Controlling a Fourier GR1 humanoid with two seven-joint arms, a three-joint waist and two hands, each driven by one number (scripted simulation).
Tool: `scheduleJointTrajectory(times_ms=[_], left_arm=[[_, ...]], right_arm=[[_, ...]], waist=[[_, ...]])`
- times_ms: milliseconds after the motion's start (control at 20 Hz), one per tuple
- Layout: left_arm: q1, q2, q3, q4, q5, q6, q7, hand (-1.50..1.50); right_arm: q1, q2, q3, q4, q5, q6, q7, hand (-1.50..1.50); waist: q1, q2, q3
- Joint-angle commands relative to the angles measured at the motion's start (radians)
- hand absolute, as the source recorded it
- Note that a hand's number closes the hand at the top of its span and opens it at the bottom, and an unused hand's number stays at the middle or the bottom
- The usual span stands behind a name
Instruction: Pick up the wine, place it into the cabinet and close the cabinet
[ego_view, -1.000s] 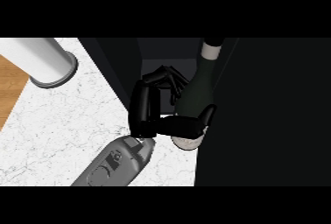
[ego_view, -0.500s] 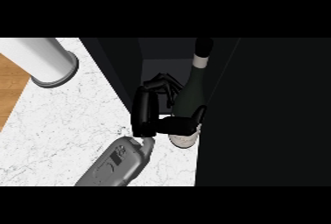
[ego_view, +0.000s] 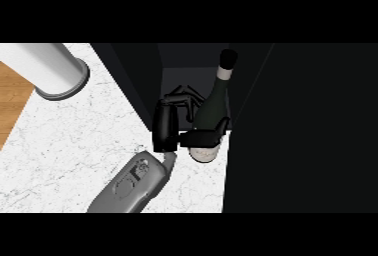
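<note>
The left hand (ego_view: 171, 125) is curled round the lower body of the wine (ego_view: 214, 112), thumb across the near side and fingers wrapped behind it, so the bottle is held, not free. The wine stands nearly upright, its neck tipped a little toward the far side, at the mouth of the dark cabinet (ego_view: 144, 80): its base hangs at the edge where the marble table (ego_view: 66, 145) meets the cabinet's opening, and its neck and cap already reach into the dark interior. By this look the pick-up is done and the placing is under way but not finished; the bottle has yet to be set down inside and let go. A large dark panel (ego_view: 303, 130) fills the right side, probably the open door, so closing is also left. A white cylinder (ego_view: 48, 67) stands far left on the table. The right hand is not in view.
</note>
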Motion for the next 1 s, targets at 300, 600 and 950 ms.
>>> scheduleJointTrajectory(times_ms=[300, 600, 950], left_arm=[[-0.092, -0.001, 0.161, 0.16, 0.085, -0.105, -0.108, 1.5], [-0.126, -0.001, 0.163, 0.235, 0.116, -0.107, -0.102, 1.5], [-0.233, 0.004, 0.252, 0.364, 0.115, -0.185, -0.066, 1.5]], right_arm=[[-0.03, -0.015, -0.039, -0.065, -0.07, -0.015, 0.028, -1.5], [0.046, -0.014, -0.079, -0.124, -0.155, 0.013, 0.015, -1.5], [0.045, 0.014, -0.009, -0.114, -0.065, -0.01, 0.025, -1.5]], waist=[[0.003, 0.002, 0.0], [-0.01, 0.001, 0.001], [0.0, 0.0, 0.0]])
